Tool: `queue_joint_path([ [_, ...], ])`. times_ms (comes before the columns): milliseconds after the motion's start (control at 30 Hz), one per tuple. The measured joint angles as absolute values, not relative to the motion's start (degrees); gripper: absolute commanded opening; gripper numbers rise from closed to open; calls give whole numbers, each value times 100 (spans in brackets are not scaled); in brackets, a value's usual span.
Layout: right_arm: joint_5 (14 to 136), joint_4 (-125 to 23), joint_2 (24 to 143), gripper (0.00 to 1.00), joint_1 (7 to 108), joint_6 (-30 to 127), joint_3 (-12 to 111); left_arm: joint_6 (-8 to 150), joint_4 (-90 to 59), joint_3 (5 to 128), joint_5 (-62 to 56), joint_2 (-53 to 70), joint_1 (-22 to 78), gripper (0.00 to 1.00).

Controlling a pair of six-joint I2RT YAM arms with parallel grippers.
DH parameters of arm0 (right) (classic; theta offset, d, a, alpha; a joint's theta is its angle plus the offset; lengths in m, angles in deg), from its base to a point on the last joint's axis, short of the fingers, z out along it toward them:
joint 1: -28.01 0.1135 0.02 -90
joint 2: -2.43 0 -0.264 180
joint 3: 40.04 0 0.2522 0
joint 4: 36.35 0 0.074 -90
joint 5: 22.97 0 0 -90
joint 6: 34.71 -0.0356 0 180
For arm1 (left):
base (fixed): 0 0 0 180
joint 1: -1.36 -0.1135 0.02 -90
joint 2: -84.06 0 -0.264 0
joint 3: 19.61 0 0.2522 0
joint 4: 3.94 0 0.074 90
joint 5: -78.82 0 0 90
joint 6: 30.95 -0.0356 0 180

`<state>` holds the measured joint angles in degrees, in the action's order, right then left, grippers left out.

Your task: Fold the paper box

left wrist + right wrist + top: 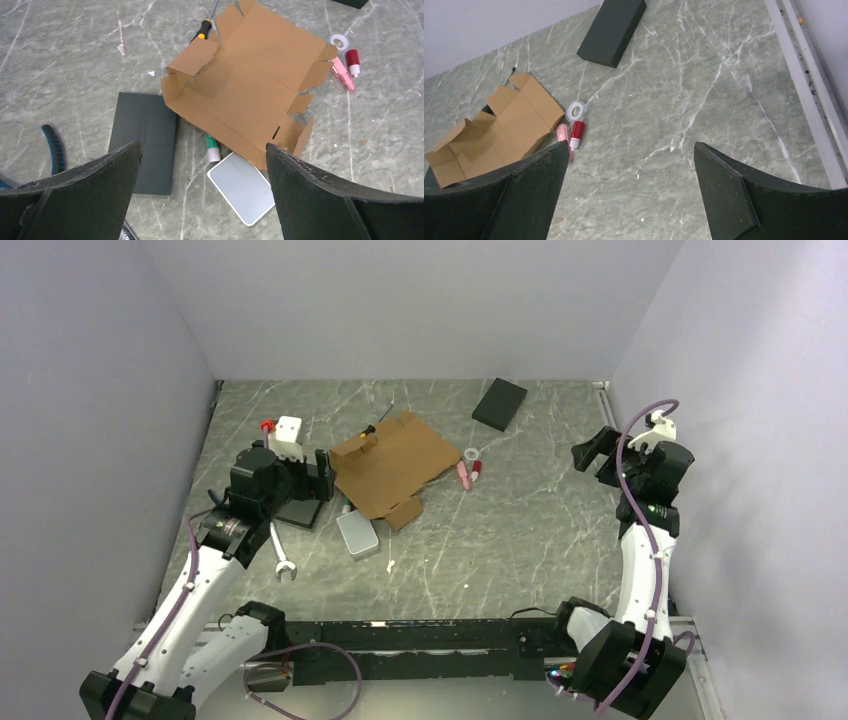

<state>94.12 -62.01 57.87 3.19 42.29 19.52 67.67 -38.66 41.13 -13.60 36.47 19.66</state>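
The table [520, 530] is walled in on the left, back and right, with a metal rail [809, 100] along its right edge. The paper box [392, 465] lies left of centre toward the back, an unfolded tan sheet with its left wall and several small flaps partly raised. The broadest open marble runs from the box's right side to the right edge and down to the near edge. The left gripper [202, 147] hangs above the box's near-left side, its fingers spread wide and grasping nothing. The right gripper [631, 145] is raised close to the right wall, well apart from the box, its fingers likewise released over bare marble. Clutter crowds the box. A black slab [145, 142] lies just beside its left corner. A grey tin [242, 187] sits at its near corner, and a green-capped marker [212, 146] pokes out from under that edge. A yellow-and-black screwdriver handle [202, 29] shows at the far-left flap. On the right side, a tape roll [339, 41], a pink item [342, 75] and a small red-capped bottle [353, 61] lie near the flaps. A second black slab [612, 30] lies by the back wall, well clear. A wrench [281, 558] lies near the left arm.
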Motion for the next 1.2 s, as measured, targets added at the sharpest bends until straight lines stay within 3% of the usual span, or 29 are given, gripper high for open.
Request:
queue_joint_path([
  [333, 9775, -6188, 5802, 100, 317, 4277, 1952, 6771, -3914, 4174, -770, 3699, 1966, 100],
  [600, 11635, -6087, 5682, 100, 507, 5370, 1745, 7084, -4091, 4268, -199, 3693, 1966, 99],
  [767, 12245, -6870, 5912, 100, 1123, 6649, 1898, 7648, -4346, 4616, 266, 3467, 1966, 99],
  [1000, 12330, -7628, 6130, 100, 1469, 7584, 2044, 8067, -4731, 5475, 78, 2021, 2642, 98],
  [1200, 12372, -7711, 6122, 100, 1469, 7729, 2048, 7643, -4996, 6574, -811, 45, 4001, 87],
])
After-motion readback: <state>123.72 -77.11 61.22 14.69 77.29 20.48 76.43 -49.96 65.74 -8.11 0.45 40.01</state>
